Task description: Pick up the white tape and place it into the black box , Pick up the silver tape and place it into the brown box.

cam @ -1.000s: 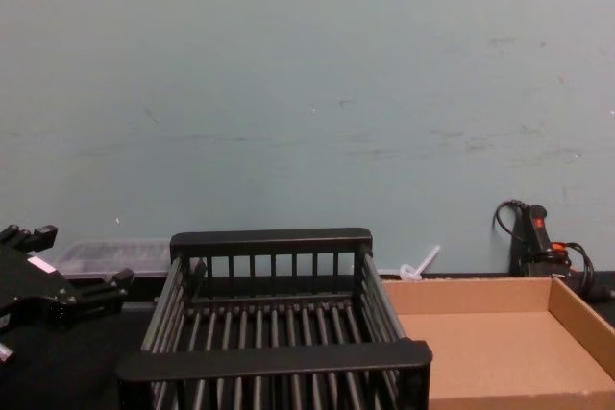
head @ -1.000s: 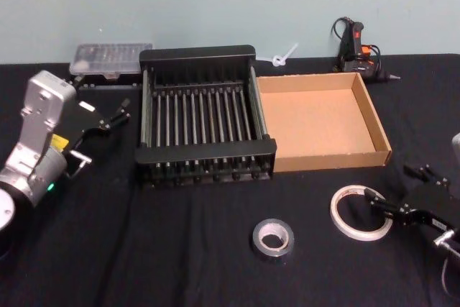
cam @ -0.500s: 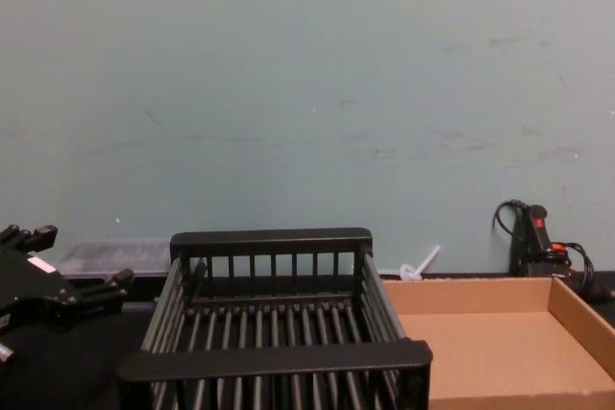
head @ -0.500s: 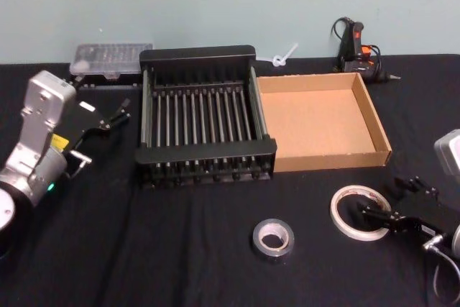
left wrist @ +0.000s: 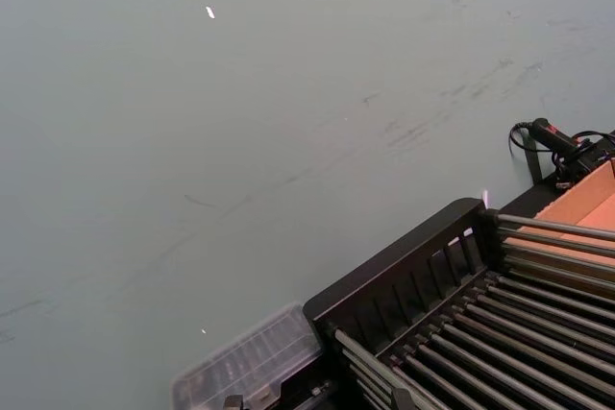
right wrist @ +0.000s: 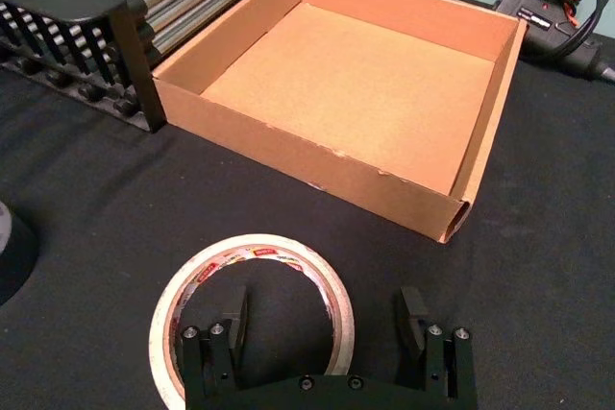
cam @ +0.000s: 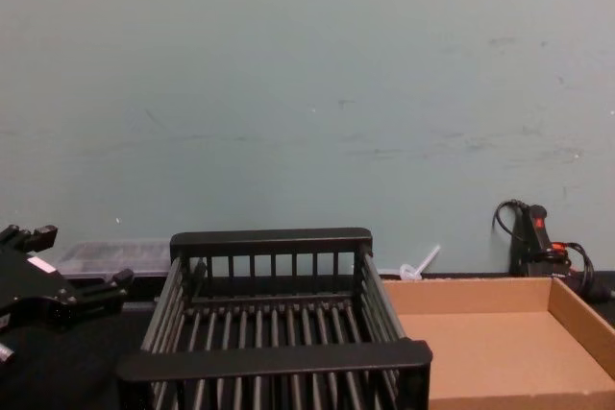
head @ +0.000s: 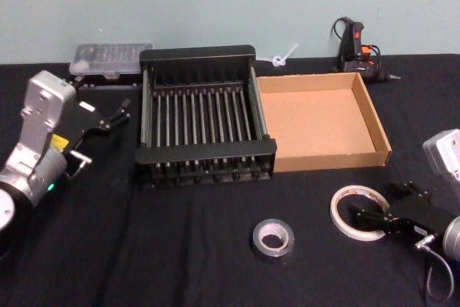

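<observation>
The white tape [head: 343, 199] lies flat on the black cloth in front of the brown box [head: 313, 116]. My right gripper [head: 384, 203] is open and low at the ring; in the right wrist view one finger stands inside the white tape [right wrist: 255, 245] and the other outside, so the right gripper [right wrist: 325, 319] straddles its near wall. The silver tape [head: 274, 250] lies left of it, apart, in front of the black box [head: 207, 152]. My left gripper [head: 122, 111] hangs open left of the black box [cam: 274, 360]. Both boxes are empty.
A clear plastic case [head: 111, 59] sits behind the black box at the left. A glue gun [head: 356, 44] with its cable lies behind the brown box [right wrist: 356, 84], and a small white plastic piece [head: 284, 55] beside it. A teal wall closes the back.
My right gripper has dropped lower onto the white tape, one finger now inside the ring. The left arm and both tapes have not moved.
</observation>
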